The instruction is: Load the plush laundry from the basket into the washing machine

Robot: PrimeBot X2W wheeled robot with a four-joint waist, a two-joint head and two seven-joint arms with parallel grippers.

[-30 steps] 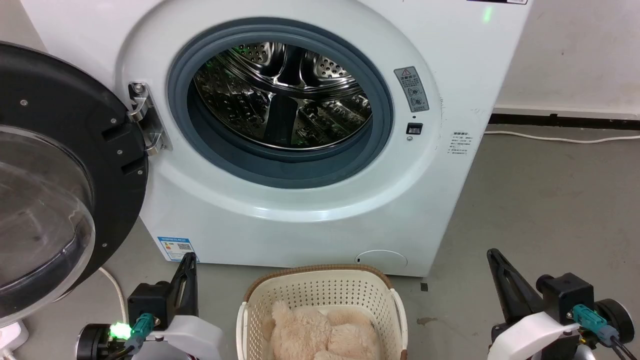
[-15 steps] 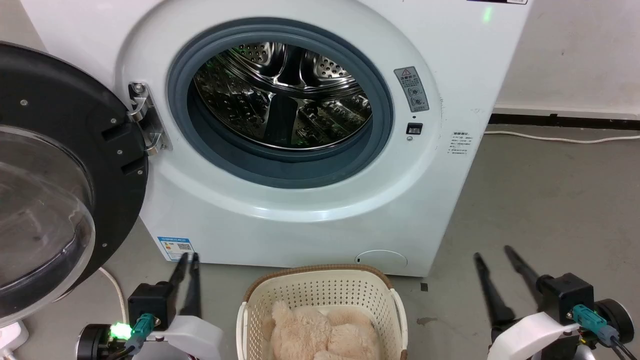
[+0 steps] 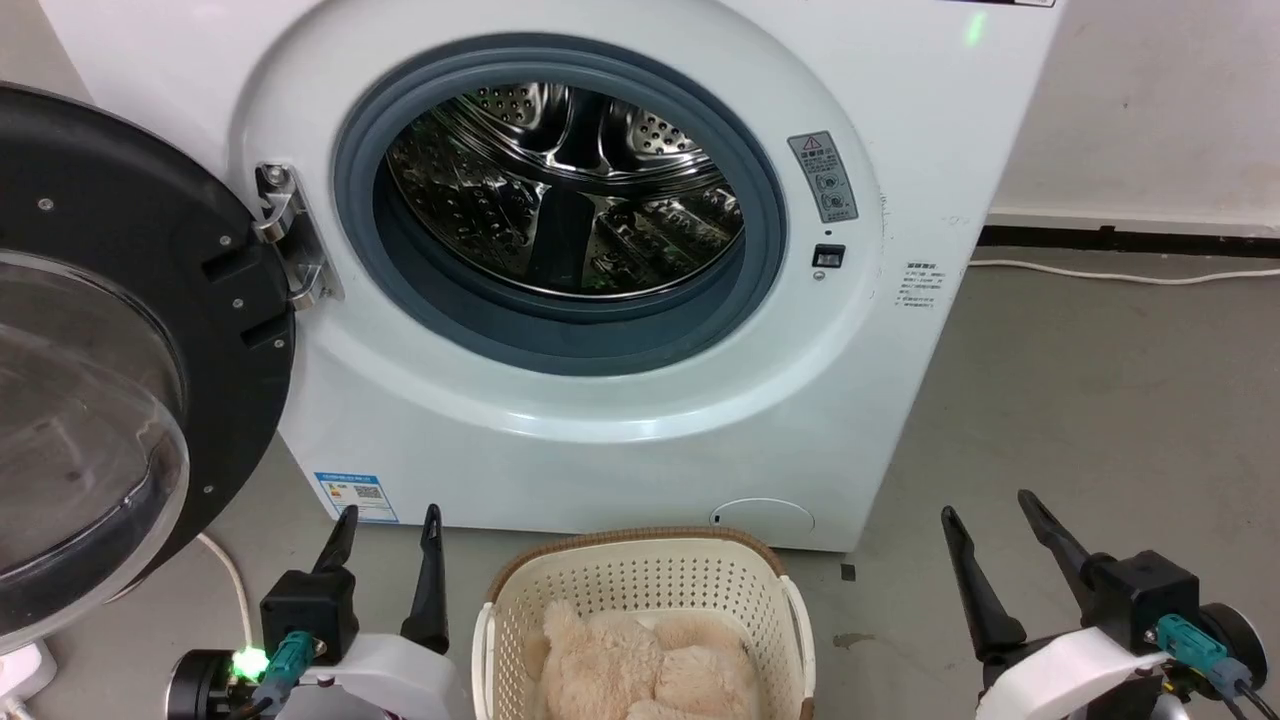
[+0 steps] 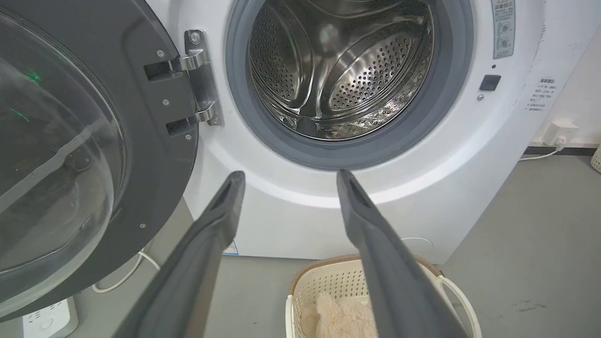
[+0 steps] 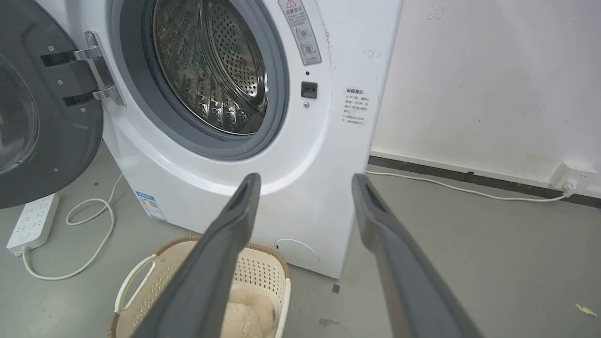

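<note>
Nothing of the loading had been done. The plush laundry [image 3: 650,670] lay whole in the basket [image 3: 640,585], a shaggy cream-beige heap that spread nearly from wall to wall, at 6 o'clock in the head view. The basket stood on the grey floor [image 3: 1100,420] just in front of the washing machine [image 3: 600,470], near its lower front panel; whether it touched could not be told.

The washing machine was ready to receive. Its black-rimmed domed door [image 3: 100,400] was swung wide to 9 o'clock. The steel drum [image 3: 560,190], at 12 o'clock inside the grey-blue gasket [image 3: 560,345], showed bare perforated metal with no fabric in it.

The left gripper [image 3: 390,510] stood at 7 o'clock, beside the basket's left side, its two dark jaws parted by a moderate gap and holding nothing. The right gripper [image 3: 985,503] stood at 5 o'clock, well apart from the basket's right side, jaws likewise spread and empty. Both pointed up toward the machine rather than down at the plush laundry.

By my judgement the whole job was left: reach down into the basket, close on the fur, lift it clear of the rim, carry it up to 12 o'clock through the gasket, and release it in the drum.
</note>
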